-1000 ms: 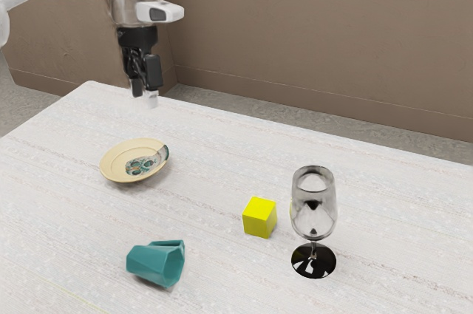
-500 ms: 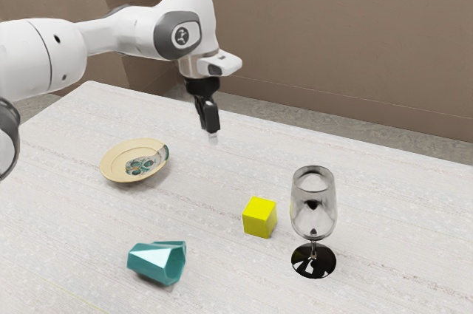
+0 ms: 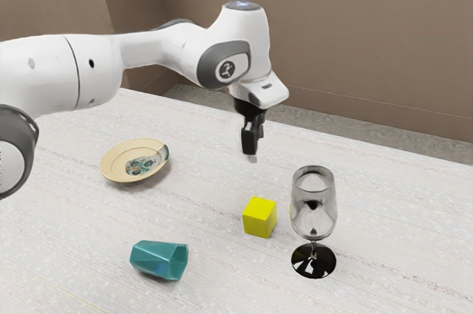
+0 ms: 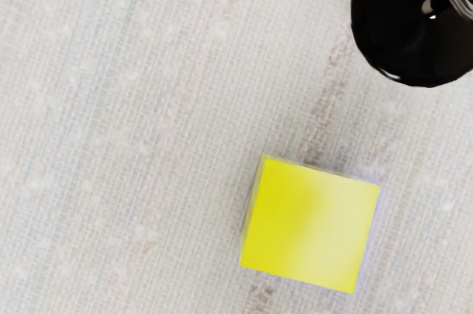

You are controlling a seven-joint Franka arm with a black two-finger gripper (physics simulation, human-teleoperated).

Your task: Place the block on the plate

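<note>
The gripper (image 3: 255, 148) hangs above the table, higher than the yellow block (image 3: 259, 217), fingers apart and nothing seen between them. In the wrist view the block (image 4: 310, 224) lies under the hand, its flat top facing the camera. The cream plate (image 3: 134, 161), with a dark patterned picture in its middle, rests on the table towards the exterior view's left. No part of the block touches it.
A clear stemmed glass (image 3: 313, 207) stands close to the block, on the exterior view's right; its black base (image 4: 414, 22) shows in the wrist view. A teal cup (image 3: 159, 259) lies on its side nearer the exterior camera.
The arm has swung from above the plate's far side towards the exterior view's right and come lower, nearer the block. The teal cup has rolled slightly. Block, plate and glass have stayed put.
</note>
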